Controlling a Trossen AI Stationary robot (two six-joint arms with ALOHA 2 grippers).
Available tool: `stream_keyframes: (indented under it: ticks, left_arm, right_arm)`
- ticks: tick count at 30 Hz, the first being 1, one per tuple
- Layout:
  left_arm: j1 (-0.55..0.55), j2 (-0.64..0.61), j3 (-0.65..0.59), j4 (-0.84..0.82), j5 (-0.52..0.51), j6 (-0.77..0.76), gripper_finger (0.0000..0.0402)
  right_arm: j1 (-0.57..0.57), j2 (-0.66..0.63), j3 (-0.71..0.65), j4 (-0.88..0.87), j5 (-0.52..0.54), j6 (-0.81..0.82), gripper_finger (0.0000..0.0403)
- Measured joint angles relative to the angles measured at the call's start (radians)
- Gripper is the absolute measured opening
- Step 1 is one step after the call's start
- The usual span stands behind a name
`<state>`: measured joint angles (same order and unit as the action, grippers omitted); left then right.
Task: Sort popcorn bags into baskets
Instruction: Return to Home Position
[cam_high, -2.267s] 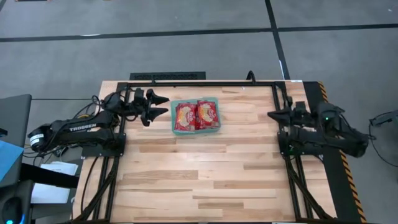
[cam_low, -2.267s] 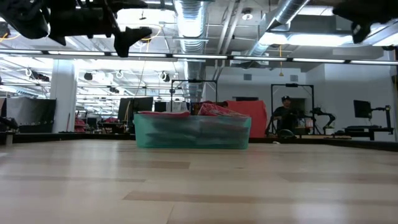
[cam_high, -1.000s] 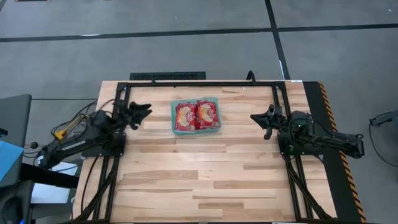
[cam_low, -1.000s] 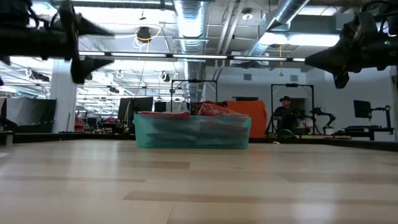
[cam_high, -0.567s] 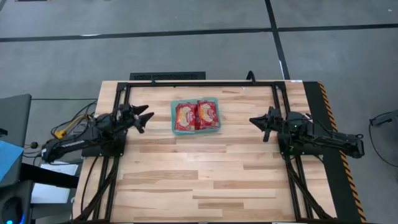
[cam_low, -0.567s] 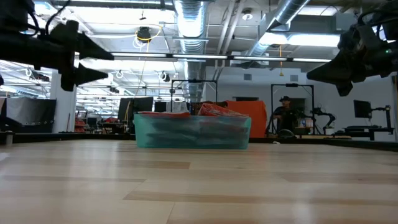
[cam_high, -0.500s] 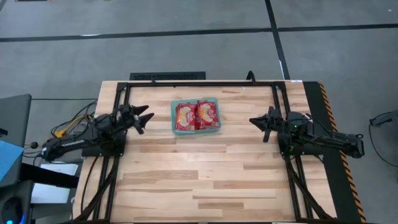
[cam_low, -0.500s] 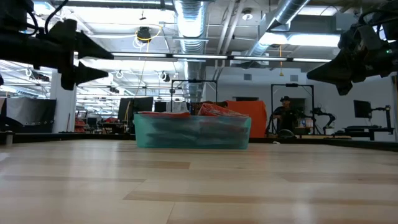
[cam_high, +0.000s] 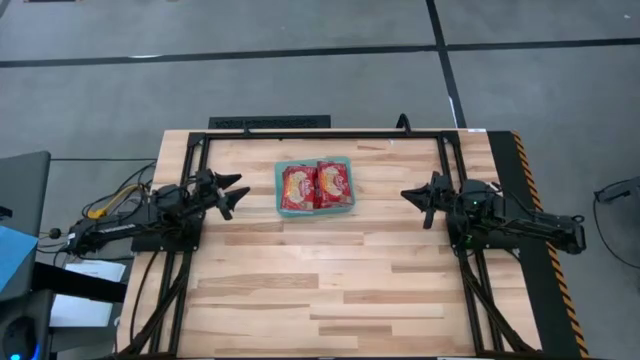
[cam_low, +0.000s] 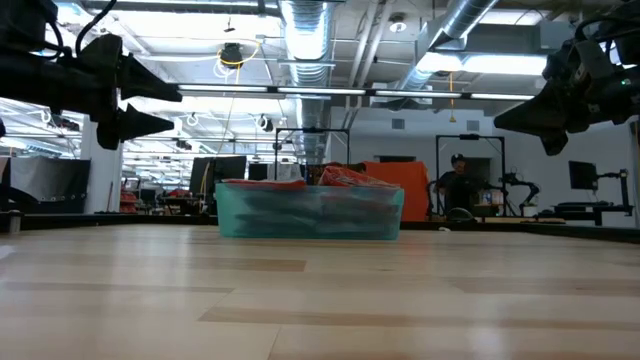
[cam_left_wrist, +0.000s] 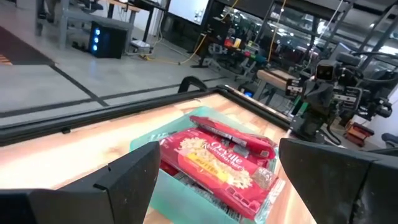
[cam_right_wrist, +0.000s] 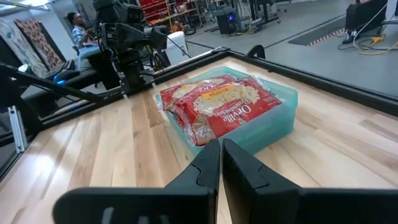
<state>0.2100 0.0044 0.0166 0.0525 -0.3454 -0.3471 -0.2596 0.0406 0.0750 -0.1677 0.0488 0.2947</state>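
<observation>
Red popcorn bags (cam_high: 316, 186) with pale middle panels lie inside the teal-green translucent tray (cam_high: 315, 160); from above, two bags show side by side on top, filling the tray across its width. In the low view the pile stands slightly above the tray rim, more so toward the right arm's side. How many bags lie beneath the top ones cannot be told. Tray sits flat on the light wooden table (cam_high: 300, 290), in the far central part, between the two arms and apart from both. No bag lies loose on the boards. Left claw (cam_high: 240, 190): just off the tray's left side, raised above the table, pointing at the tray; its two fingers are spread wide, as the left wrist view confirms, and nothing is between them. Right claw (cam_high: 404, 194): well off the tray's right side, also raised, pointing toward the tray; fingers drawn together with only a thin slit between them in the right wrist view, gripping nothing. Black frame rail (cam_high: 320, 133) runs along the table's far edge behind the tray. A person (cam_low: 458, 185) is in the room beyond the table, far from the work area.
</observation>
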Motion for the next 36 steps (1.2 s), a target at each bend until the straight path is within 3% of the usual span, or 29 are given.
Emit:
stream_keyframes:
  ticks: [36]
  left_arm:
    - [0.0,0.0,0.001,0.0,-0.001,-0.012,0.0316]
  right_arm:
    - [0.0,0.0,-0.001,-0.003,0.003,0.003,0.0042]
